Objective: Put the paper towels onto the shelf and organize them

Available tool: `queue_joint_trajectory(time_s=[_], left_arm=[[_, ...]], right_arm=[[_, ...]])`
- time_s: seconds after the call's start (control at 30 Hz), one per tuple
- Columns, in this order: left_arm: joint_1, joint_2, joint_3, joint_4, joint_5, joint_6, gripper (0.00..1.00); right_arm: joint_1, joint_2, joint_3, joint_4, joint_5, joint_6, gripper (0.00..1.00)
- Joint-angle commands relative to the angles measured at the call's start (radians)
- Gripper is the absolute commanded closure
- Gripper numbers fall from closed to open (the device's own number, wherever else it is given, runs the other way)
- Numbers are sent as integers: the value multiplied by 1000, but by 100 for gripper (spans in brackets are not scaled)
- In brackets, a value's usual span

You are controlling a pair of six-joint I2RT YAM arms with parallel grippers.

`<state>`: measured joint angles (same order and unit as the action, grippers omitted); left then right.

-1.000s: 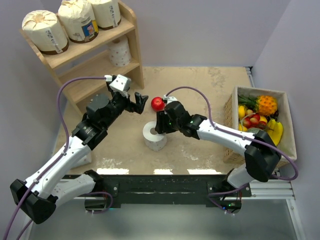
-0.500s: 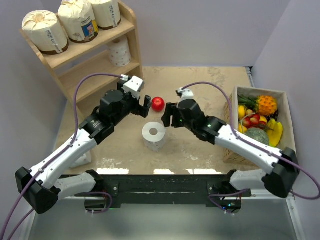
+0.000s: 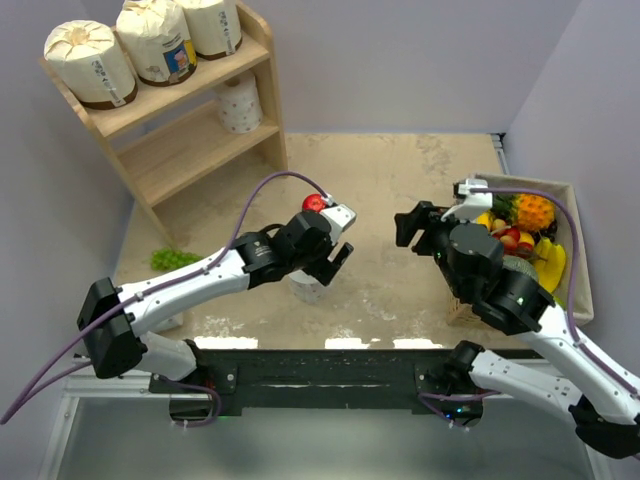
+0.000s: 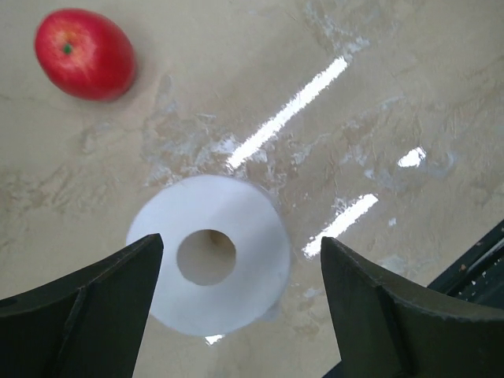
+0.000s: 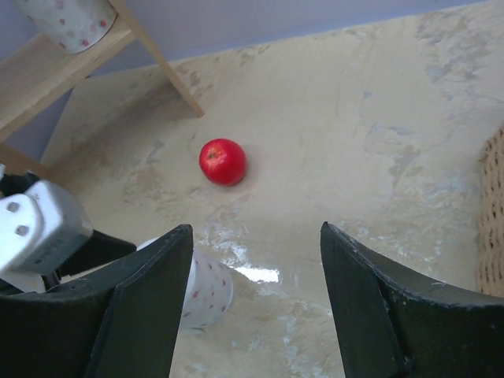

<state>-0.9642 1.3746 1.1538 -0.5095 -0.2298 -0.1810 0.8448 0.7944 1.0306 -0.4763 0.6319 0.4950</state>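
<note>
Since a second ago my left arm has swung across and now hangs over the bare roll (image 3: pixel 308 290). My right gripper (image 3: pixel 408 225) has drawn away from that roll to the right of the apple (image 3: pixel 314 203), toward the fruit box (image 3: pixel 575 250).

From above, the roll stands just on the near side of the apple, mostly hidden under my left gripper (image 3: pixel 335 262). Far to the left of the apple, the shelf (image 3: pixel 200 145) carries three wrapped rolls (image 3: pixel 155 42) in cream paper with brown bands on its top tier. A second bare roll (image 3: pixel 240 105) sits one tier down.

At my left wrist, the roll is upright and white, its hollow core facing up, well apart from the apple. My left fingers (image 4: pixel 79 315) are spread, one on each side of the roll, not clamped on it. Bare table shows between one finger and the roll's edge.

At my right wrist, my right fingers (image 5: pixel 394 315) are released and wide, with nothing held. The apple lies ahead, between them. Nearer than the apple, the roll shows faint dots on its side, half hidden behind one finger.
</note>
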Motion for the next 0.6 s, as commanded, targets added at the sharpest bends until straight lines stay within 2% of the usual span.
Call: queue_joint_trajectory(time_s=[0.0, 0.13, 0.57], left_arm=[[-25, 40, 61, -41, 49, -92, 15], [-27, 52, 41, -41, 15, -115, 16], [-27, 90, -39, -7, 35, -120, 23]], right_arm=[[-1, -35, -7, -47, 89, -26, 30], [-1, -37, 0, -54, 91, -35, 29], [-1, -35, -10, -41, 81, -36, 29]])
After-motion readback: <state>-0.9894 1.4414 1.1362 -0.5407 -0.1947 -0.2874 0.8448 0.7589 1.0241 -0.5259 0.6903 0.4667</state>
